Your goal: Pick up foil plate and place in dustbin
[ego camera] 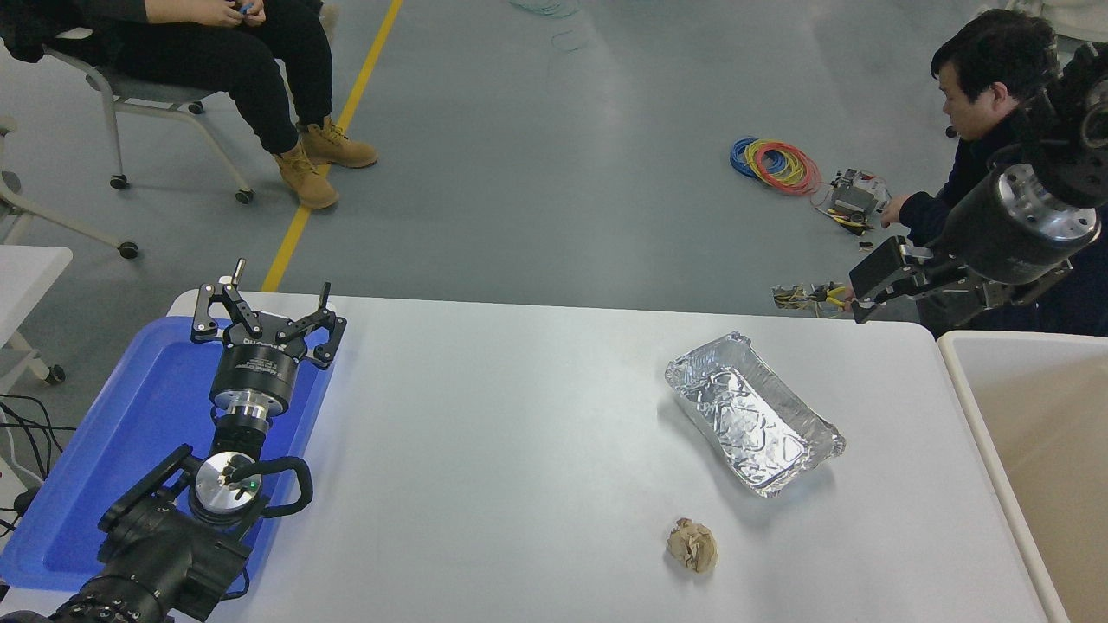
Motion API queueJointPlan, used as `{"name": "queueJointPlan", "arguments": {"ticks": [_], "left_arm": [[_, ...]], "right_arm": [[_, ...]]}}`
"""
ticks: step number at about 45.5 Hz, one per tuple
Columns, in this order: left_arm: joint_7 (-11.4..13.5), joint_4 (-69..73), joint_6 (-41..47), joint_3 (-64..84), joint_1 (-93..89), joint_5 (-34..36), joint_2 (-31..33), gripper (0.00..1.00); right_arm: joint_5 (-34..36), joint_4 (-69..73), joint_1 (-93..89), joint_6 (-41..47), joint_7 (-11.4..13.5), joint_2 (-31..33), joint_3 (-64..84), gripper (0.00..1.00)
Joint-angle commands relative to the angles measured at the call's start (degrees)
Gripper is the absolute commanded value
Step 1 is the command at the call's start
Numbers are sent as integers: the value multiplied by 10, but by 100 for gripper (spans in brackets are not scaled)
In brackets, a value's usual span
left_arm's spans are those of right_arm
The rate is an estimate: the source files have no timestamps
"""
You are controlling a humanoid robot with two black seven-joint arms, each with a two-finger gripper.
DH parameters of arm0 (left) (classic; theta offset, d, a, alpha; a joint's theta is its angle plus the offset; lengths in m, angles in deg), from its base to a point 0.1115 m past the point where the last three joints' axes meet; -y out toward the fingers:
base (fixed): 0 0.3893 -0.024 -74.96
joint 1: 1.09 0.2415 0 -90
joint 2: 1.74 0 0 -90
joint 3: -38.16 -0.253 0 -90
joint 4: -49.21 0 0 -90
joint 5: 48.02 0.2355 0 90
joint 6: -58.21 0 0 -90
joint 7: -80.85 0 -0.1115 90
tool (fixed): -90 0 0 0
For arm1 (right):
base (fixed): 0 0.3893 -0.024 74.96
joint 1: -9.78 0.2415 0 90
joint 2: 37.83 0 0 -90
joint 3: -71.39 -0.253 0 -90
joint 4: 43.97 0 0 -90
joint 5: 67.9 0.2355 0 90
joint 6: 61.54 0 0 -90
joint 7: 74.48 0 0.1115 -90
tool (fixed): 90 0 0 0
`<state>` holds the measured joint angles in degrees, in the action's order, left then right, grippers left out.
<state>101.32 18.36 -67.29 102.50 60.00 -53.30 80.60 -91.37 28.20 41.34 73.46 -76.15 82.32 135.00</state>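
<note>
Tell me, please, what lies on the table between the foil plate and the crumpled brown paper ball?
Nothing: in the head view, only bare white table separates the foil plate from the paper ball.

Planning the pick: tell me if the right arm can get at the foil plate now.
Probably yes: the foil plate lies uncovered on the table, nothing lies between it and the right end effector, which is raised beyond the far edge.

A grey floor is stretching beyond the white table, crossed by a yellow line. A person is sitting on a wheeled chair at top left; coiled coloured cables are lying at right.
</note>
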Motion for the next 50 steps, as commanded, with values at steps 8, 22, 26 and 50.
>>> {"name": "queueJointPlan", "arguments": {"ticks": [8, 22, 26, 50], "left_arm": [[0, -1, 0, 0, 0, 0, 0, 100], [0, 0, 0, 0, 0, 0, -1, 100], [0, 0, 0, 0, 0, 0, 0, 100], [0, 0, 0, 0, 0, 0, 0, 100]], "right_arm": [[0, -5, -12, 0, 0, -12, -6, 100], [4, -10, -19, 0, 0, -25, -6, 100], [5, -13, -24, 0, 0, -26, -6, 100], [9, -64, -54, 0, -3, -26, -12, 100]]}}
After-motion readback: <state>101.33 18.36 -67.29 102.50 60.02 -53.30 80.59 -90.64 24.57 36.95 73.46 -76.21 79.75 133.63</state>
